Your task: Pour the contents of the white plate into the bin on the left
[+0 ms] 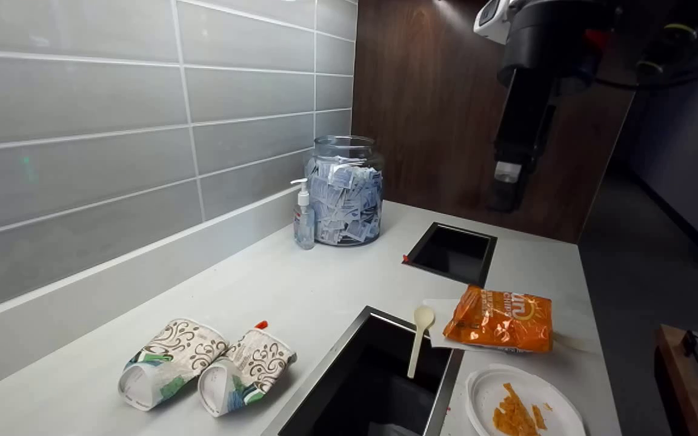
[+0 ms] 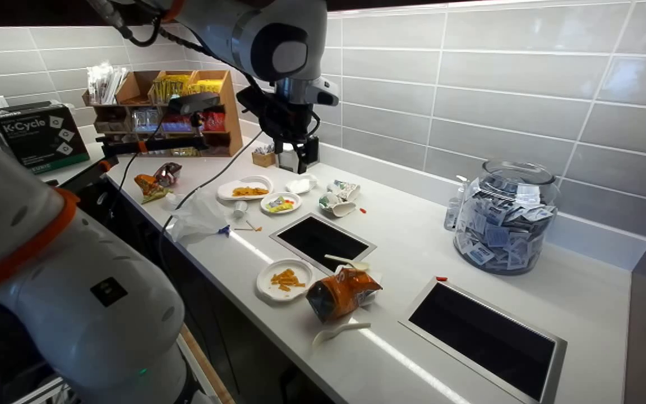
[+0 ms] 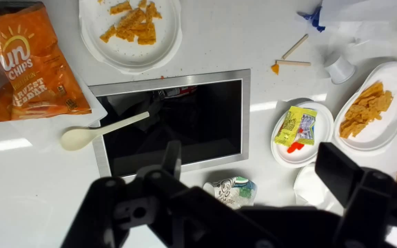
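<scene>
The pincer (image 3: pixel 252 155) hung parted, grasping nothing. On the bench (image 3: pixel 40 186), a white plate (image 3: pixel 133 58) of broken chips (image 3: pixel 134 27) lay just beside a bin opening (image 3: pixel 246 119); pinched at its rim, it might have flexed and spilled early, and the overhanging spoon (image 3: pixel 102 130) might have deflected chips. I counted, front to wall: two spoons, one SunChips bag (image 3: pixel 29 79), three laden white plates, two bin openings, two crushed paper cups (image 1: pixel 176 357), one glass jar (image 1: pixel 349 150).

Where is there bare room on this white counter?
Along the grey tiled wall, from the clear pump bottle to the small red piece beside the patterned paper cups; also between the black rectangular bins, toward the wall. Crowded: around the orange foil chip bag, with a round white plate and two cream spoons.
</scene>
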Robot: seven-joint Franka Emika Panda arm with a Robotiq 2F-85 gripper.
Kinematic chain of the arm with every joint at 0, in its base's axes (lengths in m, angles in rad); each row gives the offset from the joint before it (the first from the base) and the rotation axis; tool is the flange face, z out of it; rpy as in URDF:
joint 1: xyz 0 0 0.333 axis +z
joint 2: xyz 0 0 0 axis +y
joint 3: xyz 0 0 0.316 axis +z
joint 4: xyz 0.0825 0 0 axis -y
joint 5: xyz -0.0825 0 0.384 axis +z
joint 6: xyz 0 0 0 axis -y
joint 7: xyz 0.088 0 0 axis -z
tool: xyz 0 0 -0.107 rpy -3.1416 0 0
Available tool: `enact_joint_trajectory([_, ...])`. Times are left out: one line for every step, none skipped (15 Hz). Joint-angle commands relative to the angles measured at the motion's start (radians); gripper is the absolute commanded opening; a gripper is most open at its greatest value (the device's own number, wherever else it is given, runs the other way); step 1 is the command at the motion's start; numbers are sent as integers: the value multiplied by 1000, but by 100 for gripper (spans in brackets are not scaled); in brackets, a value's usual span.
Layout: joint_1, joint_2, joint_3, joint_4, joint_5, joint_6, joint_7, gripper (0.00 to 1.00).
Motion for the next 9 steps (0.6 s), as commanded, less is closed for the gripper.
enact_joint_trajectory([-13,1,31,-75,-42,84,-18,100])
enact_joint_trajectory([-1,0,25,-93,-32,106,-55,100])
enact_joint_trajectory([2,-1,29,-113,-45,132,-73,100])
enact_joint_trajectory([4,-5,33,-138,-58,167,-98,100])
enact_joint_trajectory([6,-9,37,-160,-74,201,-118,100])
enact_joint_trajectory([12,-11,36,-185,-78,240,-145,100])
enact_joint_trajectory([17,-9,34,-206,-85,274,-166,100])
enact_joint_trajectory([21,-7,33,-227,-91,303,-183,100])
enact_joint_trajectory([26,-6,31,-247,-93,331,-200,100])
